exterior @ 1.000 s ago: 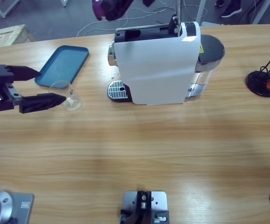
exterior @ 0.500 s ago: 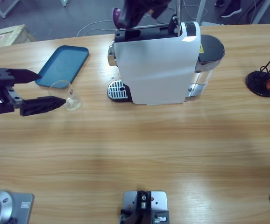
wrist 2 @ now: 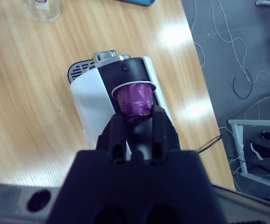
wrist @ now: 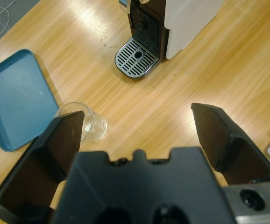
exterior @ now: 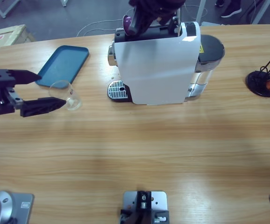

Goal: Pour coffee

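Up top, the right gripper (wrist 2: 136,122) pinches a glossy purple capsule (wrist 2: 134,101) with a pale rim, held over the black top of the white machine (exterior: 156,70). Left of the machine, the left gripper (exterior: 40,88) hangs wide open near a clear glass (exterior: 68,94), its jaws not touching it. No coffee can be made out in the glass. A red-and-white label on the glass is unreadable. A yellow sticker sits at the machine's right end. A blue tray (exterior: 63,65) lies just beyond the glass.
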